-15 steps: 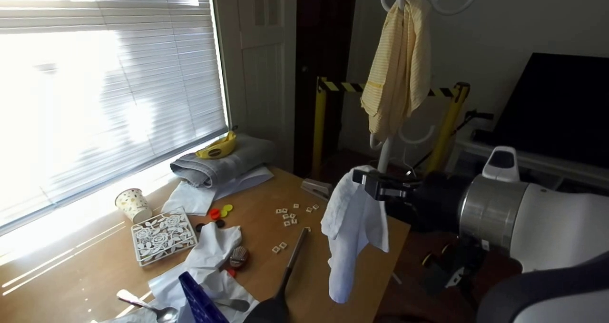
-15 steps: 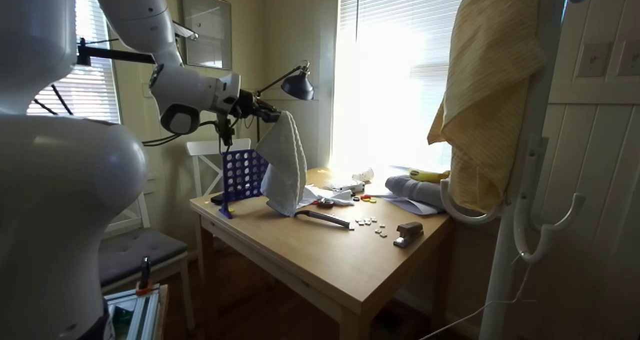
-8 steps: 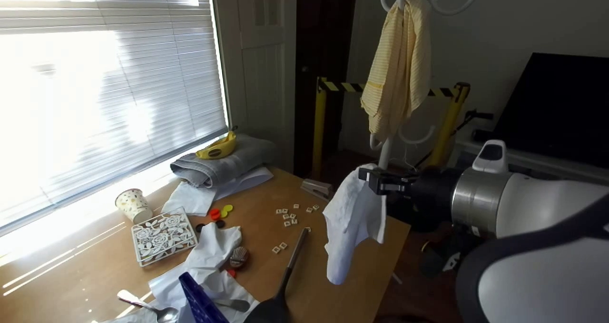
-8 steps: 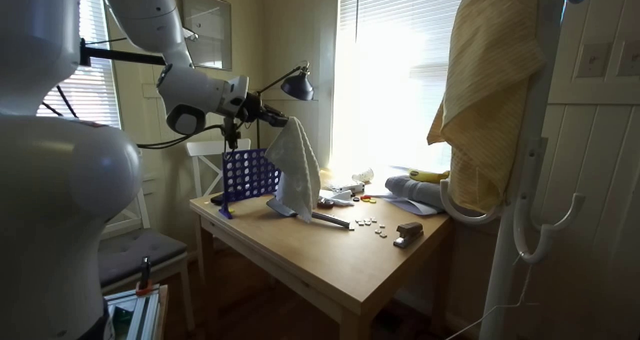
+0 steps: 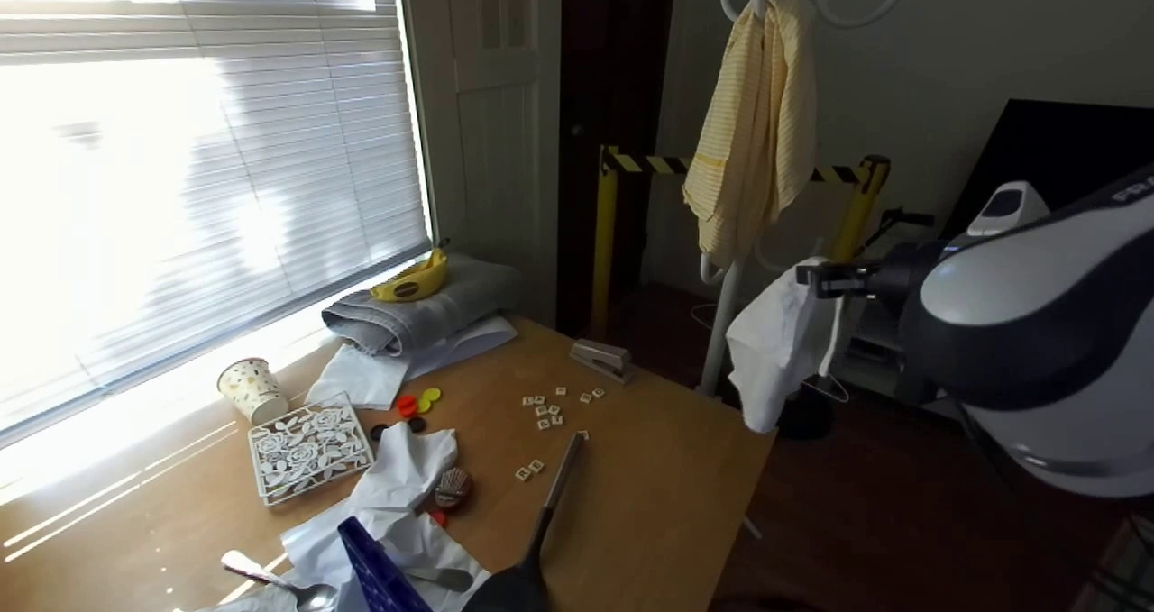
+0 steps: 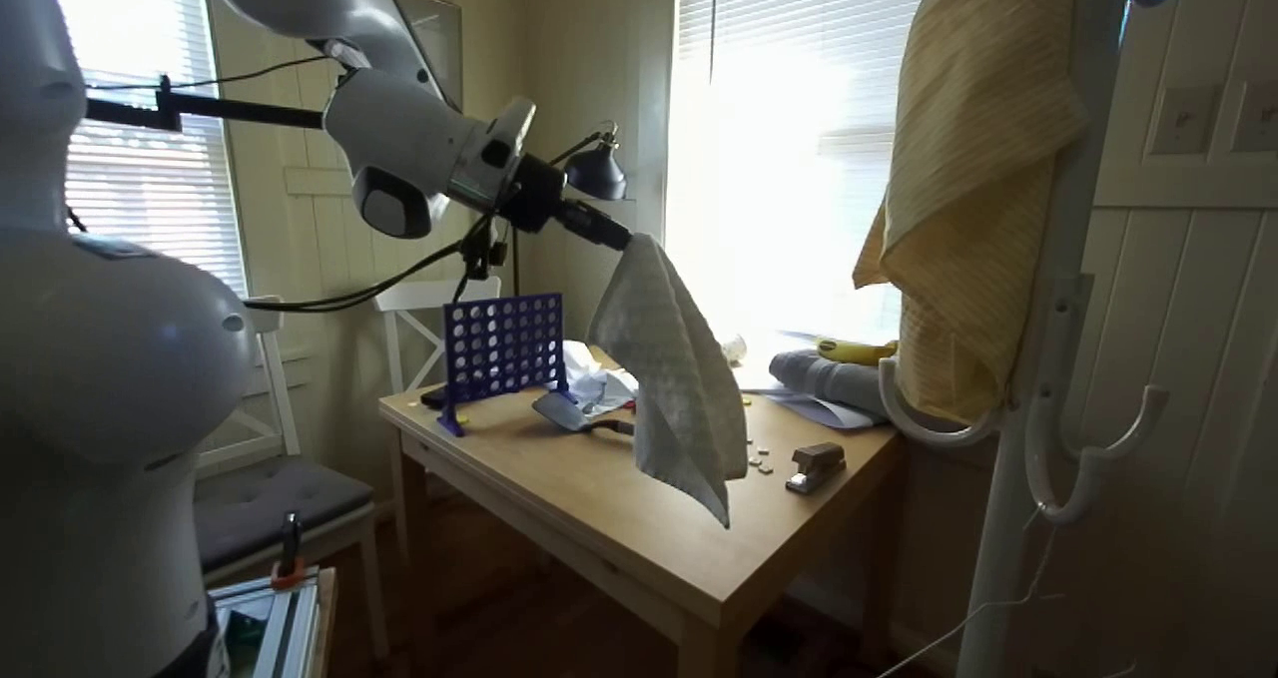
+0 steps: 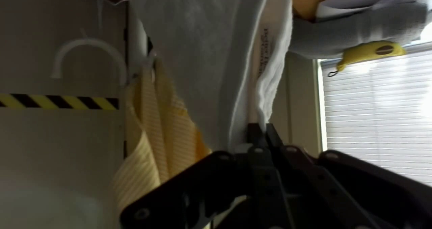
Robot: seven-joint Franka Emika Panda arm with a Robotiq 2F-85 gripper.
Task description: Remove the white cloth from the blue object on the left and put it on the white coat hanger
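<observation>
Cloth (image 6: pixel 681 388): white, creased, draping, lettering showing
Gripper (image 7: pixel 264 130): jaws pinched together on cloth
Table (image 5: pixel 649 486): wooden, cluttered
Window (image 5: pixel 297 152): sunlit, beside table
Coat rack (image 6: pixel 1003 533): white, near table

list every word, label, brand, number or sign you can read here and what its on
"Better Ho…", then what looks like "Gardens" below: on the label of the cloth, partly blurred.
"FRA": on the arm, cut off by the picture's edge.
Too small to read: the letters on the tiles.
Too blurred to read: the dark oval on the banana.
</observation>
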